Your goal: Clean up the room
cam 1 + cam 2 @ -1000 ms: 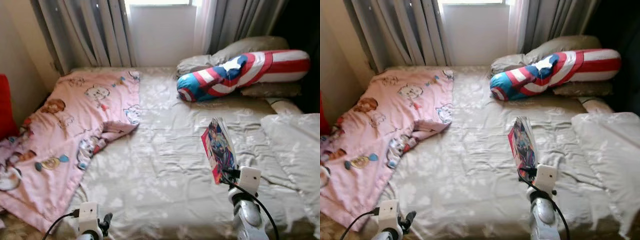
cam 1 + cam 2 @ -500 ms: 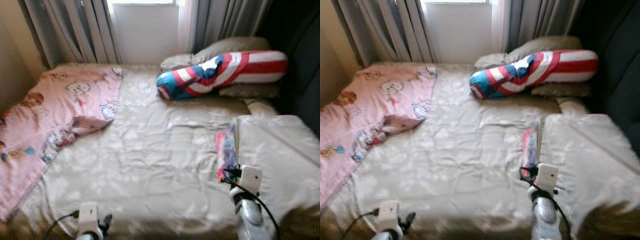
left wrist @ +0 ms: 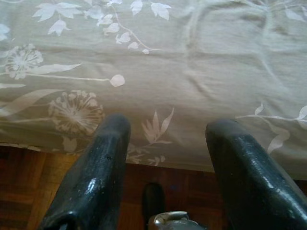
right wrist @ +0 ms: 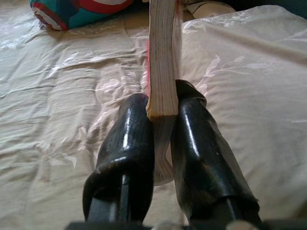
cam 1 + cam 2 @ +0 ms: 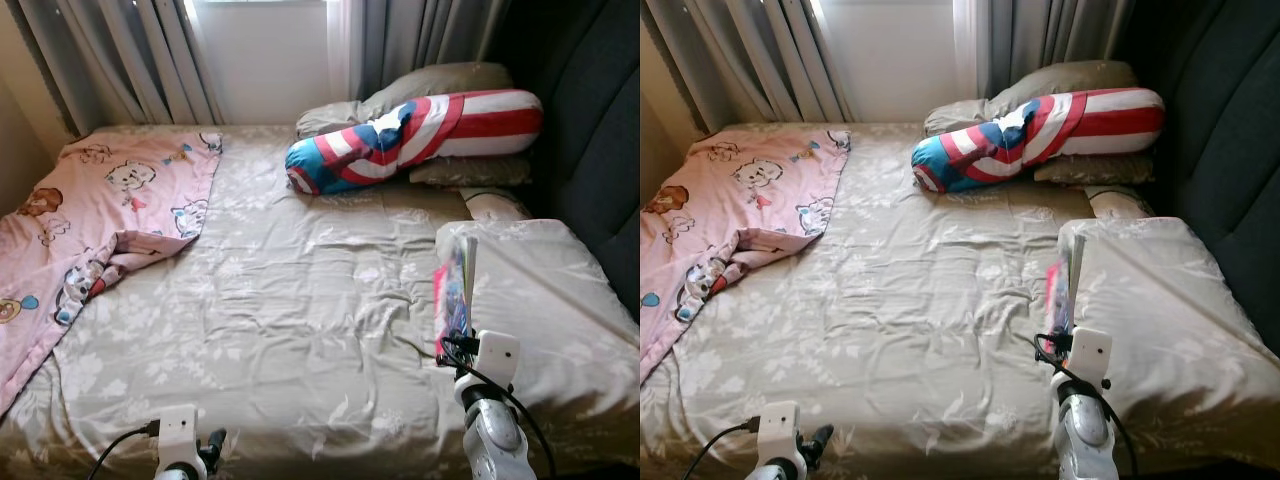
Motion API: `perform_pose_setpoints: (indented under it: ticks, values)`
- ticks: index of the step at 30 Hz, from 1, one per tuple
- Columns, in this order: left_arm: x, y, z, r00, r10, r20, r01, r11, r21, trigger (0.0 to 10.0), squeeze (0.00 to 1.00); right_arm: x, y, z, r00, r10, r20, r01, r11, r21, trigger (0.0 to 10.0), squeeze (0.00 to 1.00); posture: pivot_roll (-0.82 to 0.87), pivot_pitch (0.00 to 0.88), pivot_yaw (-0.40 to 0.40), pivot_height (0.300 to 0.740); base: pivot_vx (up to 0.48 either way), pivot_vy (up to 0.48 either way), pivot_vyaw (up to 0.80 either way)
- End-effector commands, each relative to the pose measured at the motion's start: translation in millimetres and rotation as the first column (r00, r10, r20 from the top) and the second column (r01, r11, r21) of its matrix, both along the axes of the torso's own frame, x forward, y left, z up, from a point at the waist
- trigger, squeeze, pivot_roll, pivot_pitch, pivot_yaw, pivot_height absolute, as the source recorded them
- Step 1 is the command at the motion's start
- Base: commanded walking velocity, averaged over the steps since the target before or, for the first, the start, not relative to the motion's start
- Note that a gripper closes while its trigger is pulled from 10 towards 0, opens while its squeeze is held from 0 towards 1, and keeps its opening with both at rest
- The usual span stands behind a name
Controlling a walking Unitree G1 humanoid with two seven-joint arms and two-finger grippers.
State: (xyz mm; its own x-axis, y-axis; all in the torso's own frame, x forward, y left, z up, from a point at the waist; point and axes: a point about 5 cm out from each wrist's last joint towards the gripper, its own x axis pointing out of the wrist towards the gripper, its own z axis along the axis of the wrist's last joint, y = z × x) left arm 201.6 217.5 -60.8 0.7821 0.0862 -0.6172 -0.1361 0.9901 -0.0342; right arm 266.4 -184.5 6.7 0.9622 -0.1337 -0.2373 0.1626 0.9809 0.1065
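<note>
Fingers (image 4: 163, 139) clamped on upright book (image 5: 453, 290)

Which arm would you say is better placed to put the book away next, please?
The right. Its right claw is already shut on the book, held edge-up above the bedspread. The left claw hangs open and empty at the bed's near edge.

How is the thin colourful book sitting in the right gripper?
Upright on edge: the thin colourful book stands with pages facing the camera, pinched in the right gripper.
</note>
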Motion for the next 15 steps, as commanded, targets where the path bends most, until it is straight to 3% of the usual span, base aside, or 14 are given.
perform_pose_setpoints:
  ticks: [1,15]
  values:
    - [-2.3,3.9,-0.5,1.0,-0.008,-0.011,0.008,1.0,0.019,10.0,0.0,6.8,5.3,8.2,0.999,0.027,0.039,-0.027,1.0,-0.002,10.0,0.0,0.01,0.0,-0.008,0.74,0.0,0.0,0.0]
    - [-3.8,5.7,-0.9,1.0,-0.008,-0.014,0.009,1.0,0.024,10.0,0.0,6.6,8.7,6.8,0.998,0.046,0.031,-0.046,0.999,0.009,10.0,0.0,0.01,0.0,-0.009,0.74,0.0,0.0,0.0]
